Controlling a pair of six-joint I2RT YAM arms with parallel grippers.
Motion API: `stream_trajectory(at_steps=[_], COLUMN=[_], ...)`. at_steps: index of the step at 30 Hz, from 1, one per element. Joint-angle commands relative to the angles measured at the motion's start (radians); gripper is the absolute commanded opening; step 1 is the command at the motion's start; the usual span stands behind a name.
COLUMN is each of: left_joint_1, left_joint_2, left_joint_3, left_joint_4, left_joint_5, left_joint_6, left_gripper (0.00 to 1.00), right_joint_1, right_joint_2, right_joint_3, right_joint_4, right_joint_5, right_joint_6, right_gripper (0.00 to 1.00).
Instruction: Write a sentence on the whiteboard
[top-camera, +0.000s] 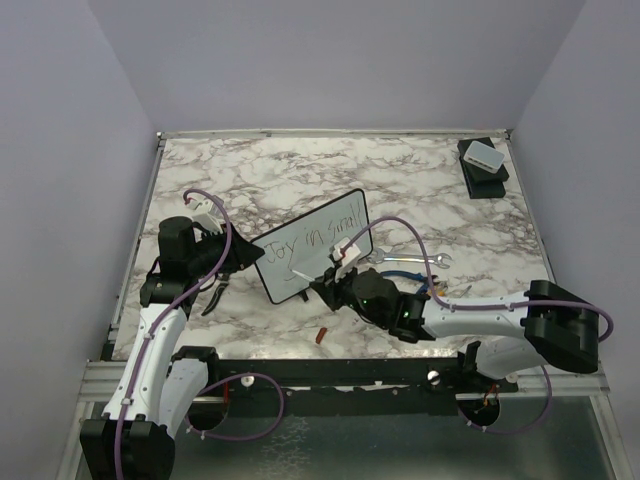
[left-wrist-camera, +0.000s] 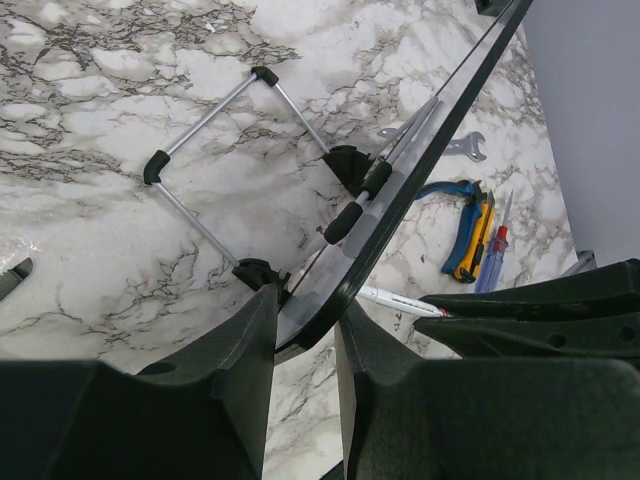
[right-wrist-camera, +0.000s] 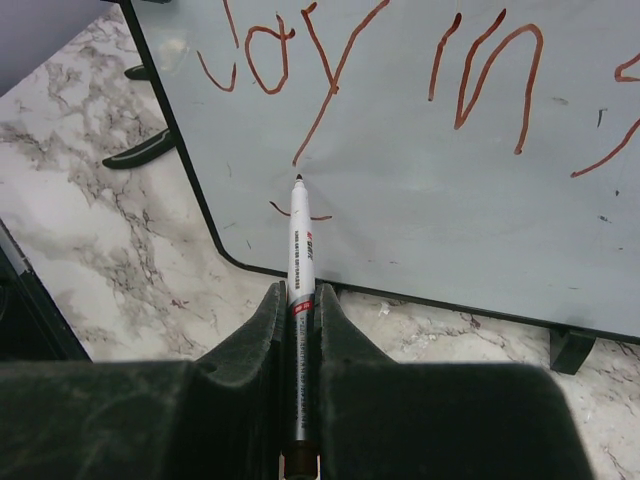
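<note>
Steadies whiteboard (right-wrist-camera: 450, 230) by clamping its upper left corner in left tool (left-wrist-camera: 305, 318); pinches marker (right-wrist-camera: 299, 235) in right tool (right-wrist-camera: 300, 300), aimed below sentence (right-wrist-camera: 400, 70).

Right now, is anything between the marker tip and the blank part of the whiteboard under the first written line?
Nothing visible. The marker clamped in the right gripper points straight at bare whiteboard, its tip close to the surface.

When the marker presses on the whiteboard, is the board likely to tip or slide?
Probably light and tippy: the whiteboard leans on a thin wire stand. It may slide on the smooth marble table. The left pincer clamping its upper left corner likely steadies it.
</note>
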Motion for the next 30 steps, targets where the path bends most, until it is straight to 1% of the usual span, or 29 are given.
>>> stream_trajectory(at_steps=[1, 9, 20, 30], left_joint_1=[-0.005, -0.005, -0.006, -0.007], left_joint_2=[-0.012, -0.015, -0.018, -0.022], left_joint_3=[-0.011, -0.009, -0.01, -0.01], left_joint_4=[-0.011, -0.011, -0.011, -0.012], left_joint_5=[-0.01, -0.009, -0.011, -0.012], left_joint_6=[0.001, 0.002, 0.002, 0.002], left_gripper=[0.3, 0.29, 0.29, 0.29], right_joint_1=[-0.001, -0.001, -0.001, -0.001], right_joint_2=[0.03, 0.054, 0.05, 0.075], right_joint_3=[0.032, 0.031, -0.018, 0.018], right_joint_4=[0.045, 0.019, -0.03, -0.109], right_joint_5=[-0.013, 0.004, -0.034, -0.051], right_joint_6=[-0.026, -0.002, 0.068, 0.111], right_gripper=[0.01, 0.01, 0.01, 0.0])
